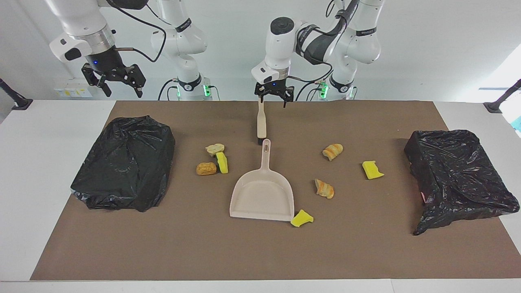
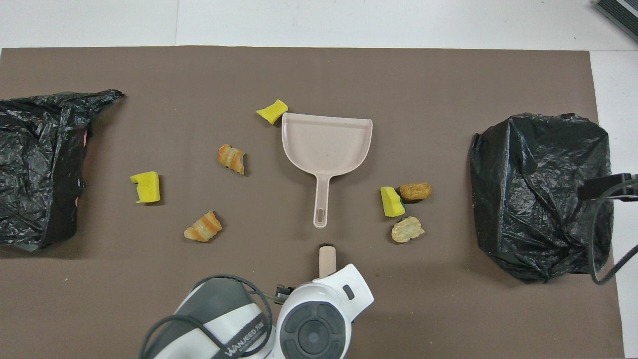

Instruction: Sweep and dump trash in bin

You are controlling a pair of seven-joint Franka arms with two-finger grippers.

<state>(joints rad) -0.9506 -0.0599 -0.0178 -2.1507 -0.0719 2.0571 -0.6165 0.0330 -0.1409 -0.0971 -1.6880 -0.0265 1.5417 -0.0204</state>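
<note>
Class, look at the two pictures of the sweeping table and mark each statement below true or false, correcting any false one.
1. The beige plastic dustpan is empty. True.
2. The left claw hangs over the handle of the beige brush. True.
3. The right claw grips a yellow sponge wedge. False: it is open and empty, up over the table's edge, by the black bag-lined bin.
4. One yellow sponge wedge lies at the dustpan's open lip. True.
5. All the golden-brown bread-like lumps lie in the dustpan. False: they lie on the brown mat.
</note>
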